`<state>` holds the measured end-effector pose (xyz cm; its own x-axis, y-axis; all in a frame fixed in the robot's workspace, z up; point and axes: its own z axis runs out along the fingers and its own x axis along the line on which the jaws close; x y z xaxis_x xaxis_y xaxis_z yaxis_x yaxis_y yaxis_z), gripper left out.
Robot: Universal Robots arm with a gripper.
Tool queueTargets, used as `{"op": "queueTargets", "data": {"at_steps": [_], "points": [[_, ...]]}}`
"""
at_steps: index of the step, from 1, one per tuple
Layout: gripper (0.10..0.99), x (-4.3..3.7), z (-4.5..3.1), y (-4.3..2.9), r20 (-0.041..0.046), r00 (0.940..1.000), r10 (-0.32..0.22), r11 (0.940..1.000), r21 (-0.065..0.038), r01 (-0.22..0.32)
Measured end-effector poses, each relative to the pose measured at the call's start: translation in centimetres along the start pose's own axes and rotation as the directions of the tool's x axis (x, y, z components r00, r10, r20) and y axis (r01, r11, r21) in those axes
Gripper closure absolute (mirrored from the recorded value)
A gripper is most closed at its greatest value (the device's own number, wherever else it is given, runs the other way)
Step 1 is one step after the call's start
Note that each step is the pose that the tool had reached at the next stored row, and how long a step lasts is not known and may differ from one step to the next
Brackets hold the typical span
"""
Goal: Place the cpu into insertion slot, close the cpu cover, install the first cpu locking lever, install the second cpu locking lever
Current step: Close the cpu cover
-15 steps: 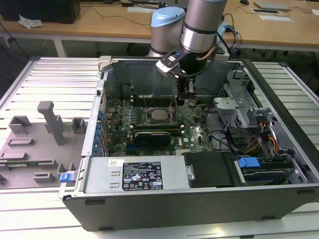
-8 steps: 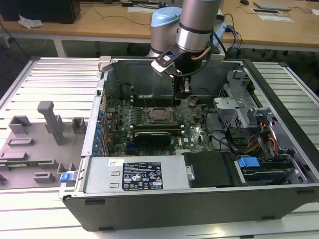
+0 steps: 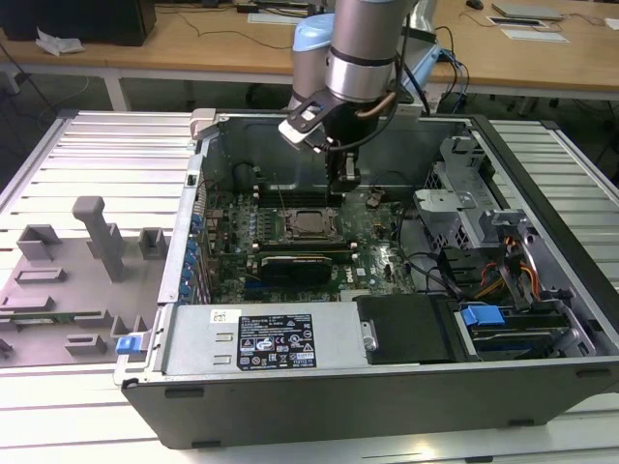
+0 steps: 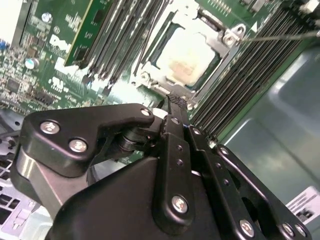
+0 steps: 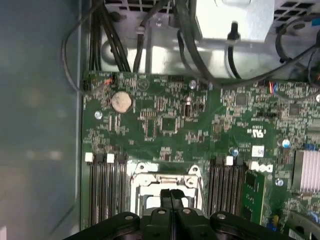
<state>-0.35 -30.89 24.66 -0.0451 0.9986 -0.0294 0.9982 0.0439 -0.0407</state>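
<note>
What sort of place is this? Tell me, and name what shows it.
Likely a robotics lab or workshop: an open PC case lies on a slatted metal table, a robot arm reaches into it, and wooden desks stand behind.

insertion slot (image 5: 162,172): partly behind fingers (image 5: 177,197), cut by frame edge | cpu cover (image 4: 150,70): near corner behind fingers

Memory slots (image 5: 106,192) flank insertion slot (image 5: 165,181); case wall (image 5: 40,125) close.
</note>
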Motion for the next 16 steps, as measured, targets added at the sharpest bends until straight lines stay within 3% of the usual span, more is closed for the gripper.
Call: {"op": "queueTargets", "data": {"at_steps": [1,2,7,11,16], "points": [[0.980,-0.01,0.05,-0.21,0.0002,1.0000,0.000,1.0000,-0.005,0.000],[0.980,-0.06,0.19,-0.65,0.0005,1.0000,0.000,0.9999,-0.016,0.000],[0.980,-0.14,0.47,-2.17,-0.0004,1.0000,0.001,0.9992,-0.041,-0.001],[0.980,-0.13,0.71,-2.86,-0.0004,1.0000,0.001,0.9991,-0.043,-0.001],[0.980,-0.12,0.88,-2.93,-0.0004,1.0000,0.001,0.9991,-0.043,-0.001]]}}
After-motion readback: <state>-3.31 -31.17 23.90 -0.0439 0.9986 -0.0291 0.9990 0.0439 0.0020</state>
